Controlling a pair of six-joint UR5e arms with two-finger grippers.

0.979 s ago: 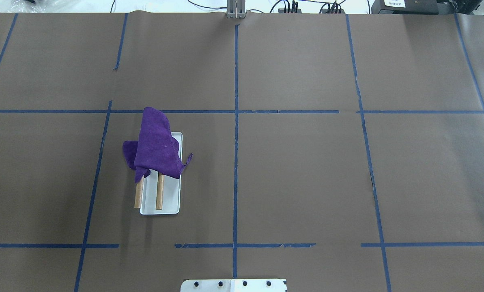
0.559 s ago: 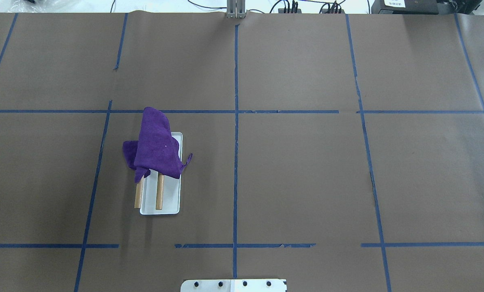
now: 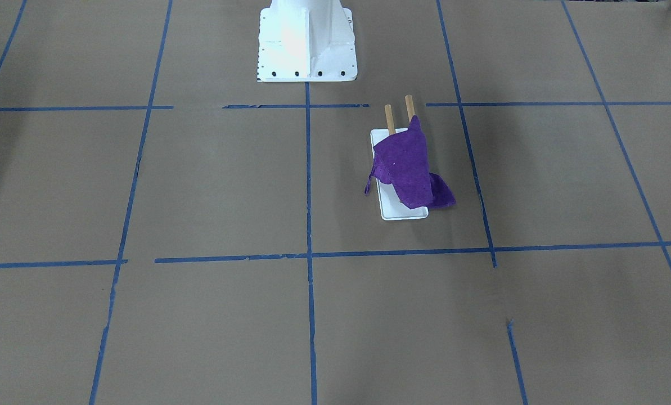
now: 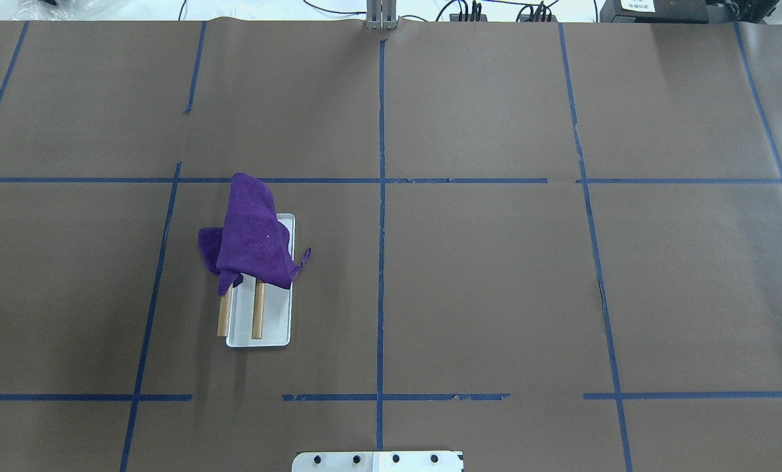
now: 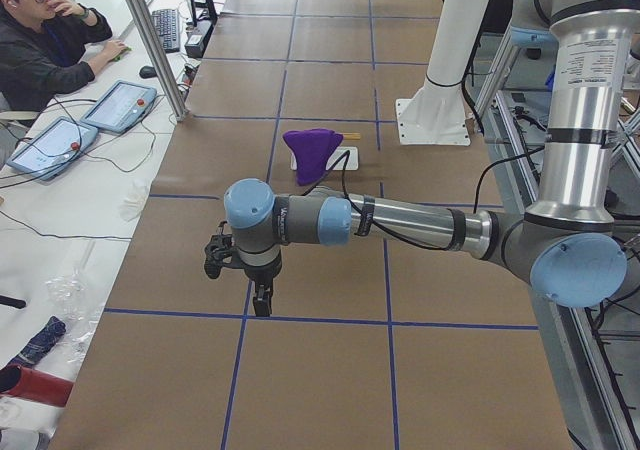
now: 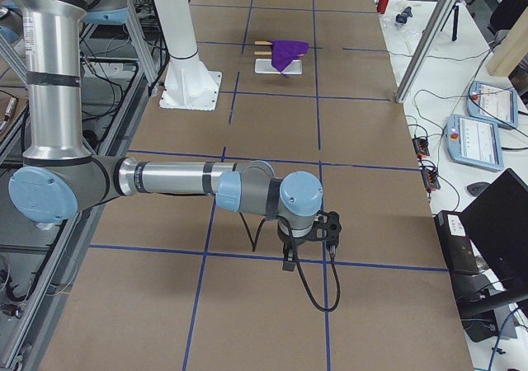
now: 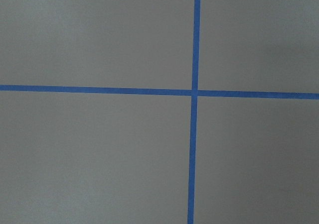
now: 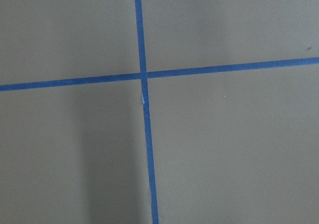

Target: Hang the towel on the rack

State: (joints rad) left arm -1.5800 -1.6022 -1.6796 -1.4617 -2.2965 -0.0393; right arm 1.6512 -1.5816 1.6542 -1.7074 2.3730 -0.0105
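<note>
- Front-facing view: the towel [image 3: 405, 166] is seen draped over the two wooden dowels [image 3: 390, 119] of the rack [image 3: 402, 214], which is set on the brown table [image 3: 200, 185] near the white pedestal [image 3: 307, 45]. The dowel ends toward the pedestal are left bare. One fold is hung down beside the white base.
- Overhead view: the rack is placed in the robot's left half of the table. The far part of the dowels is covered by the towel.
- Exterior left view: the left gripper [image 5: 262, 298] is held pointing down over the table, well apart from the rack. Whether its jaws are parted cannot be told.
- Exterior right view: the right gripper [image 6: 287, 261] is likewise pointed down, far from the rack. Its jaw state cannot be told.
- Wrist views: brown paper crossed by blue tape lines [image 7: 193, 92] is shown.
</note>
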